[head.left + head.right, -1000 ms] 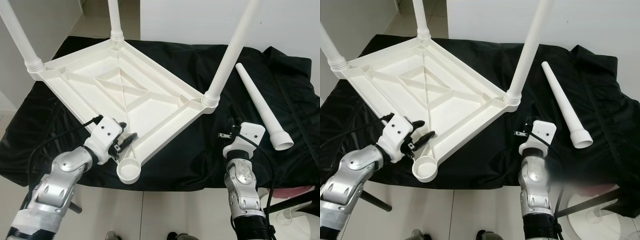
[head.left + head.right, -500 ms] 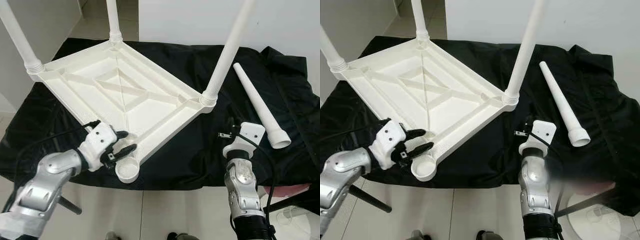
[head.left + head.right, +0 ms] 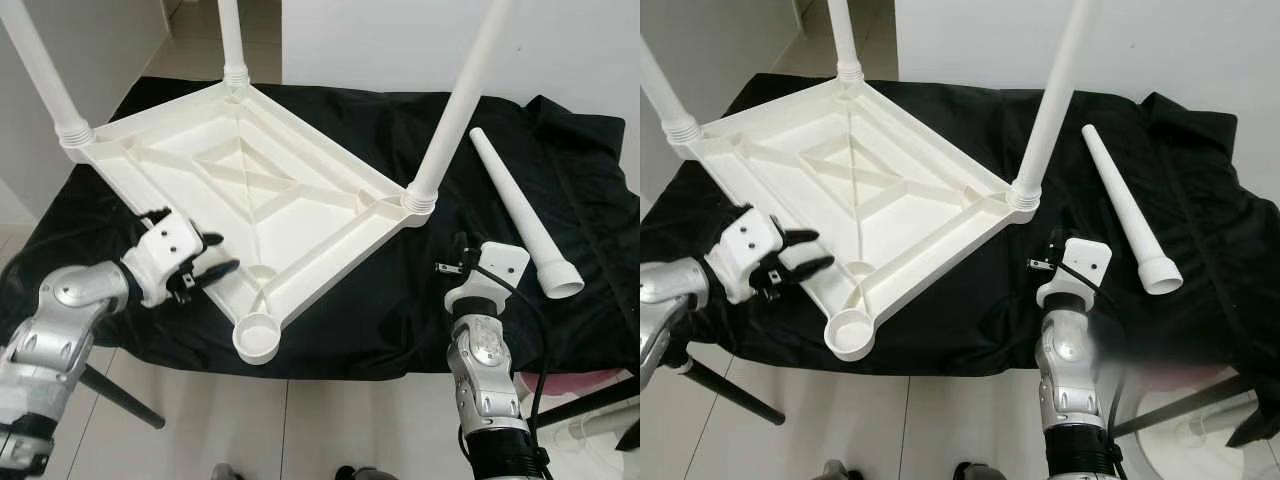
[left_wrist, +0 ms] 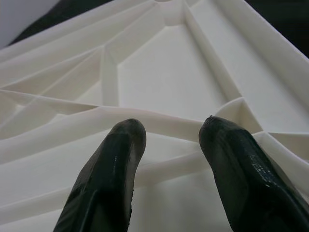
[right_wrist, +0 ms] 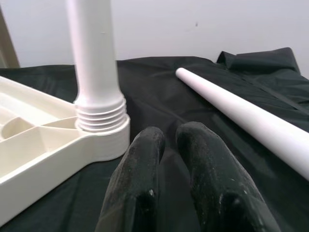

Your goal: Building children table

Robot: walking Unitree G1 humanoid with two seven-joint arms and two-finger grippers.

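The white table (image 3: pixel 245 190) lies upside down on a tabletop covered with black cloth (image 3: pixel 400 300). Three legs are screwed into its corner sockets and stand upright. The fourth socket (image 3: pixel 257 338), at the corner nearest the robot, is open. The loose leg (image 3: pixel 522 215) lies flat on the cloth, well apart from the table, on the robot's right.

Change since the earlier frames: the left hand (image 3: pixel 210 255) has drawn back from the open socket. It previously sat at the table's rim just beside that corner; it now hovers off the near-left edge, farther from the socket. Its fingers (image 4: pixel 111 174) are spread apart, released, holding nothing, and point across the ribbed underside of the table.

The right hand (image 5: pixel 166 169) is unchanged in position, low over the cloth between the nearest fitted leg (image 5: pixel 96 63) and the loose leg. Its fingers are closed together, clenched on nothing.

The table, fitted legs and loose leg have not moved.

No brand, label or writing can be read on any item.
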